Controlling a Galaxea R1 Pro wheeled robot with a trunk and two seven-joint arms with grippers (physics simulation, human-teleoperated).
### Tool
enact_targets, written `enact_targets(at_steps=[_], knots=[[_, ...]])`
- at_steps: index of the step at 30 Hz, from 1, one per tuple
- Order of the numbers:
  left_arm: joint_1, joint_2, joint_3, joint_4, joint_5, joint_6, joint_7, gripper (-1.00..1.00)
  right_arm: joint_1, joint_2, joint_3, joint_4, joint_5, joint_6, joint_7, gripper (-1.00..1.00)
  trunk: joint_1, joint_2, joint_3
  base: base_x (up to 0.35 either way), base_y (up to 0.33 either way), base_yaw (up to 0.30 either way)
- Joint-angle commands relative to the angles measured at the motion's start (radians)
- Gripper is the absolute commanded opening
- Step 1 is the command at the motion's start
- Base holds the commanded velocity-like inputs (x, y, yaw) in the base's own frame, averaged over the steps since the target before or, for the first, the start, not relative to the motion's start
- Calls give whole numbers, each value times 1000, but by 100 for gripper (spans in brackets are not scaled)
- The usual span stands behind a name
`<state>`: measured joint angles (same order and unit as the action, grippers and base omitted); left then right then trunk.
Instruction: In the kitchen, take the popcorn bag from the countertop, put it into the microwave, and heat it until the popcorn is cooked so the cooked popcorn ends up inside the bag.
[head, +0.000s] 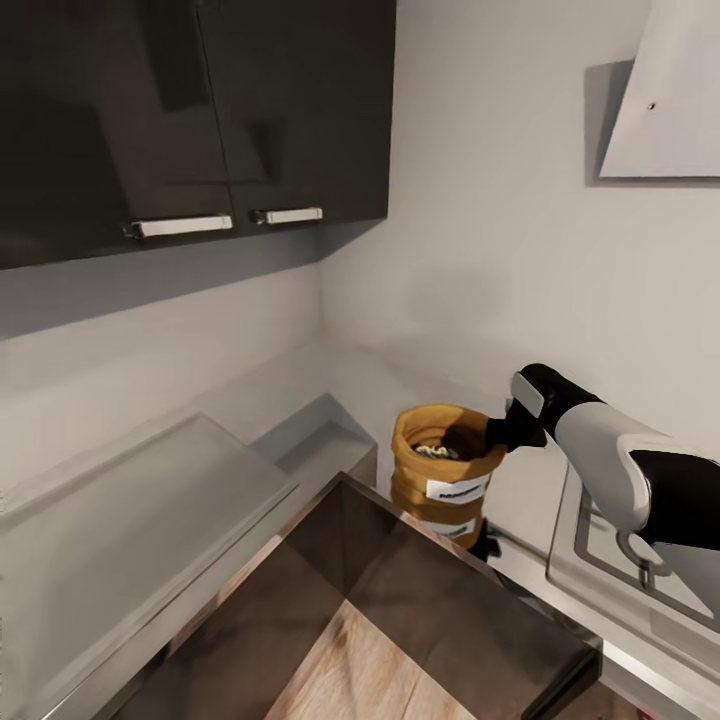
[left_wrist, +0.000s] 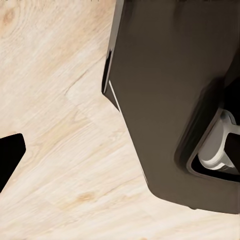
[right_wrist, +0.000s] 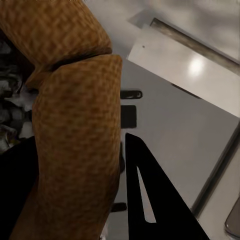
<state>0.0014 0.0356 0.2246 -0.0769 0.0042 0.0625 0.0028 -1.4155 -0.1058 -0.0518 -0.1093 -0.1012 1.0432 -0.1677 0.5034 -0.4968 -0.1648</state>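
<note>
My right gripper pinches the rolled rim of the tan woven-textured popcorn bag, which holds pale kernels and stands on the glossy grey countertop near its front edge.

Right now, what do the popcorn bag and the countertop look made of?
Popcorn bag: looks like coarse woven or textured tan paper or fabric, matte; a crosshatch grain shows up close, with a rolled rim. Countertop: smooth pale grey slab, probably stone or laminate, with a slightly glossy finish showing faint reflections.
</note>
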Motion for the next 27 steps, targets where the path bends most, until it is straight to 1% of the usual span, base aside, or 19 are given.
enact_targets(at_steps=[1,4,16,21,27], knots=[[0,0,4,-3,0,7,0,100,-1,0,-8,-2,-11,3,-10,-100,0,-1,0,0,0,89],[0,-1,4,-3,0,7,0,100,-1,-1,-17,-3,-11,3,-11,-100,0,-1,5,0,0,91],[0,-2,3,-3,0,8,0,100,-1,-12,-20,-4,-11,3,-12,-100,0,-1,24,-14,0,81],[0,-2,4,-3,0,8,0,100,-1,-19,-20,-4,-11,3,-12,-100,0,-1,30,-286,0,13],[0,-2,4,-3,0,9,0,100,-1,-33,-20,-4,-11,3,-12,-100,0,-1,31,-337,0,1]])
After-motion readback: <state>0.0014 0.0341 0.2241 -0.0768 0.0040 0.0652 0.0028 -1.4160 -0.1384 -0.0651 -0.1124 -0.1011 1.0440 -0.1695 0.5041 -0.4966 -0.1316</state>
